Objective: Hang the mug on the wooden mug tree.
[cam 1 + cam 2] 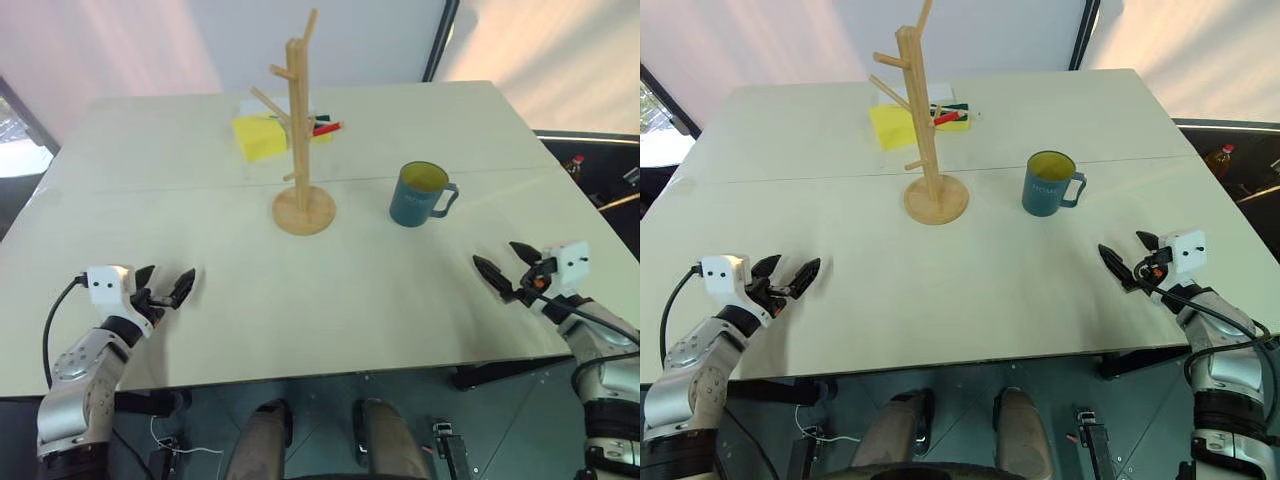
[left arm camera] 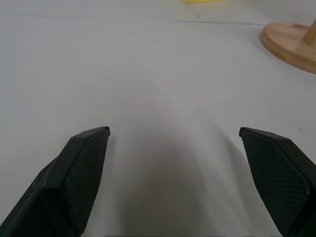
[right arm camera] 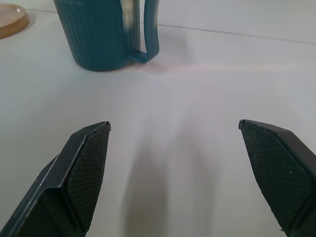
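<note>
Pale off-white table (image 1: 200, 310), a thin seam running across its middle. Standing on it: wooden mug tree (image 1: 304, 205) near centre, teal mug (image 1: 420, 194) upright to its right, handle pointing right. Yellow pad (image 1: 260, 137) and red marker (image 1: 327, 128) lie behind the tree.

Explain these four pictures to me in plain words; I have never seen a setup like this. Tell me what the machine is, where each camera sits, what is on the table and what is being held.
This is a humanoid robot with two arms, each ending in a two-fingered black gripper. The two wide pictures come from cameras on its head, looking down over a pale table. The two close-ups come from cameras on its wrists, looking out between the fingers.

On the table stand the wooden mug tree and, to its right, the mug, upright, handle turned to the right. Behind the tree lie a yellow pad and some pens.

Nothing is held. The left gripper and the right gripper both hover open near the table's front edge, the right one facing the mug.
</note>
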